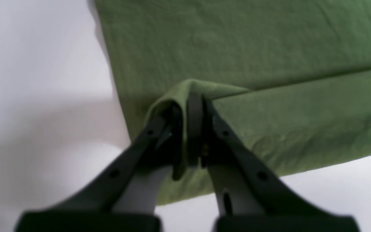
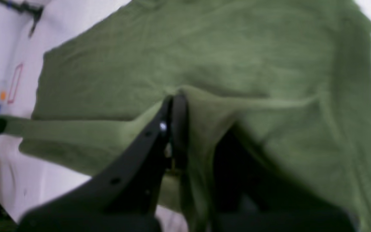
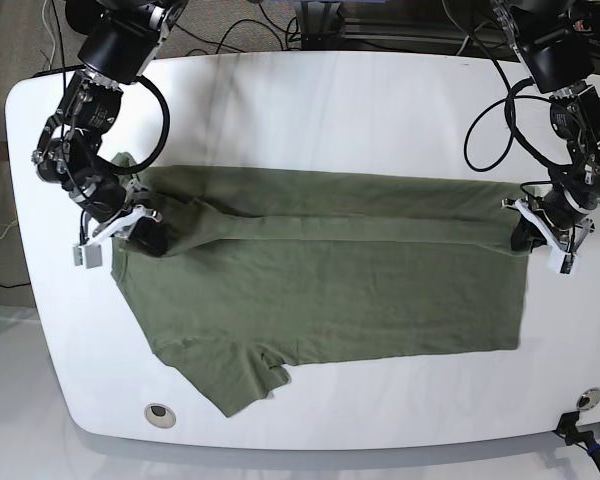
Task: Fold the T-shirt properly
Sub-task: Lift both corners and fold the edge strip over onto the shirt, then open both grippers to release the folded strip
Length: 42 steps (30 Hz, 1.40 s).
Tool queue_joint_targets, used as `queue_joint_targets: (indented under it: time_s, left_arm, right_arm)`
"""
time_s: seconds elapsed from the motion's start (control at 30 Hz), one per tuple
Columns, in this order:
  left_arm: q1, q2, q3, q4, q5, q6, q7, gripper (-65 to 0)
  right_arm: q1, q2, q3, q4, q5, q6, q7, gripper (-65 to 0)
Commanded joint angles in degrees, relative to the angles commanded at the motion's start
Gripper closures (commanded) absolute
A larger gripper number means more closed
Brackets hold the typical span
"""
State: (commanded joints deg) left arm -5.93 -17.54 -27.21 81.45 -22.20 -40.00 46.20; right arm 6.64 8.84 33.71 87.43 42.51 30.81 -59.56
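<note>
Olive-green cloth: the T-shirt was laid lengthwise across the white tabletop, its far long edge folded over towards the middle as a raised ridge.
Sleeve: one short sleeve was seen spread flat at the near edge of the tabletop.
Left gripper: was clamped on a pinched fold at the hem-end corner of the T-shirt, jaws together, cloth draped over one fingertip.
Right gripper: was closed on a bunched fold at the shoulder end; one finger was hidden under cloth.
Cloth between grippers: was drawn into a taut band.
Other items: a round fitting was set in the tabletop near the sleeve.
</note>
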Motion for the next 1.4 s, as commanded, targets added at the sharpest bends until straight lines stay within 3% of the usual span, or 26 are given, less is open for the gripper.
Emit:
queue_joint_targets:
  time_s: [0.03, 0.13, 0.23, 0.37, 0.5, 0.63, 0.77, 0.97, 1.1, 1.4]
  left_arm:
    - [0.00, 0.00, 0.00, 0.00, 0.44, 0.00, 0.00, 0.0]
    - [0.00, 0.00, 0.00, 0.00, 2.73, 0.00, 0.00, -22.3]
    - [0.00, 0.00, 0.09, 0.00, 6.15, 0.00, 0.00, -37.4]
    - [0.00, -0.44, 1.67, 0.18, 8.70, 0.00, -0.09, -44.5]
    - [0.26, -2.55, 2.20, 0.26, 8.62, 0.00, -1.05, -45.7]
    - [3.52, -3.34, 2.20, 3.87, 8.79, 0.00, -6.51, -45.6]
    - [8.44, -3.16, 2.20, 8.44, 8.79, 0.00, -11.69, -45.4]
    - [14.86, -2.99, 2.11, 11.78, 8.79, 0.00, -19.78, -45.4]
    - [17.93, -2.99, 2.02, 11.87, 8.79, 0.00, -24.62, -45.4]
    - [20.31, -2.90, 1.85, 11.78, 8.79, 0.00, -27.60, -45.4]
  right_arm:
    - [0.00, -0.09, 0.00, 0.00, -1.41, 0.00, 0.09, 0.0]
    - [0.00, -0.09, 0.00, 0.00, -6.86, 0.00, 0.18, -0.8]
    - [0.18, 0.09, 0.00, 0.09, -12.84, 0.35, 0.26, -18.9]
    - [0.26, 3.08, -2.81, 0.35, -19.34, 0.44, 0.53, -36.6]
    - [-1.32, 6.33, -6.77, 1.58, -20.31, 0.35, 2.46, -41.0]
    - [-5.10, 9.05, -9.58, 6.59, -20.40, 0.35, 3.60, -41.0]
    - [-9.49, 10.90, -10.02, 7.91, -20.84, 0.09, 8.18, -41.0]
    - [-14.68, 10.64, -9.67, 8.09, -30.59, 0.44, 17.32, -41.0]
    - [-17.41, 10.73, -9.41, 8.00, -31.21, 0.18, 22.24, -41.0]
    - [-18.11, 10.55, -3.52, 5.80, -30.77, 0.44, 23.03, -41.0]
